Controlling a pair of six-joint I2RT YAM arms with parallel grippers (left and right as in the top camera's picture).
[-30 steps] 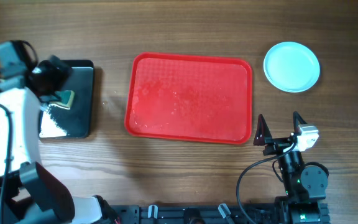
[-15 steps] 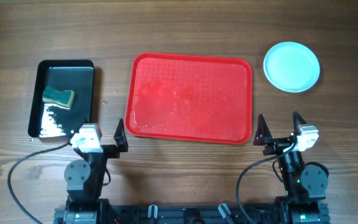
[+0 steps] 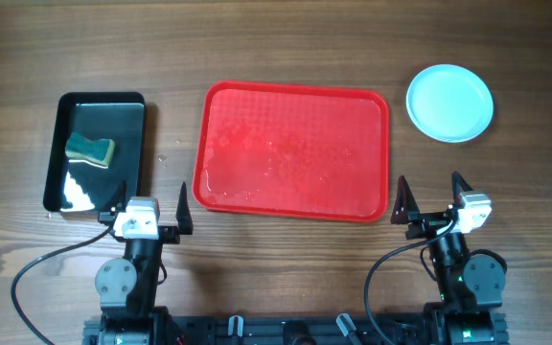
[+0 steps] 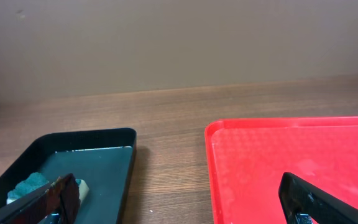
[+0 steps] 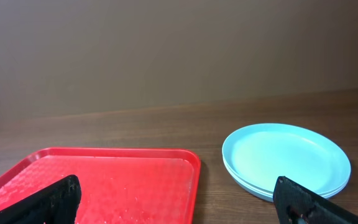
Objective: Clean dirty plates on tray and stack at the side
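Note:
The red tray lies in the middle of the table with no plates on it, only wet specks; it also shows in the left wrist view and the right wrist view. The plates are stacked at the far right, a pale turquoise one on top; the stack also shows in the right wrist view. The white plate is hidden. My left gripper is open and empty near the table's front, left of the tray. My right gripper is open and empty just right of the tray's front right corner.
A glossy black tray stands at the left and holds a green sponge and some water. It also shows in the left wrist view. Bare wood lies between the two trays.
The left arm has drawn back from over the black tray to its place at the table's front and settled there. The sponge stays in the black tray. The right arm has not moved.

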